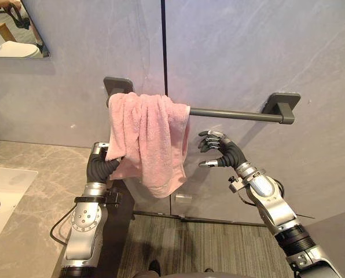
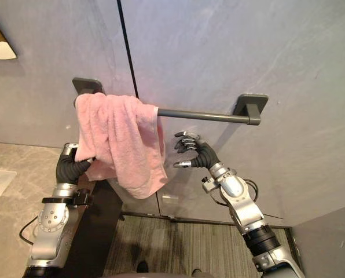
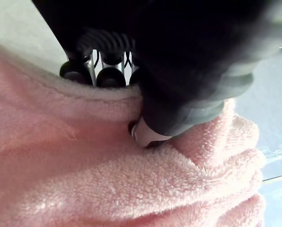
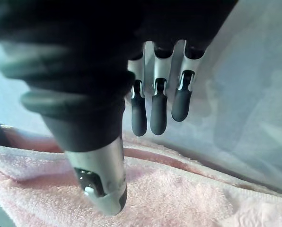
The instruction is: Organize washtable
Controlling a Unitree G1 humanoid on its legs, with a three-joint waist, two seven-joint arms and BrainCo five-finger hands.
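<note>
Towel (image 1: 146,139), pink: bunched over left end of rail (image 1: 230,114), left hand (image 1: 103,162) pinching its edge between thumb and fingers, likely to spread it; right hand (image 1: 220,149) loosely open, empty, just beside.

Left hand (image 3: 146,133) raised, pinching towel (image 1: 149,139), right hand (image 1: 220,150) raised, fingers relaxed

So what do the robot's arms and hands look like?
Both arms, the left arm and right arm, are shiny silver-grey metal. Each wrist wears a dark ribbed cover, like a bendy hose. The left hand and right hand have silver fingers with dark tips.
</note>
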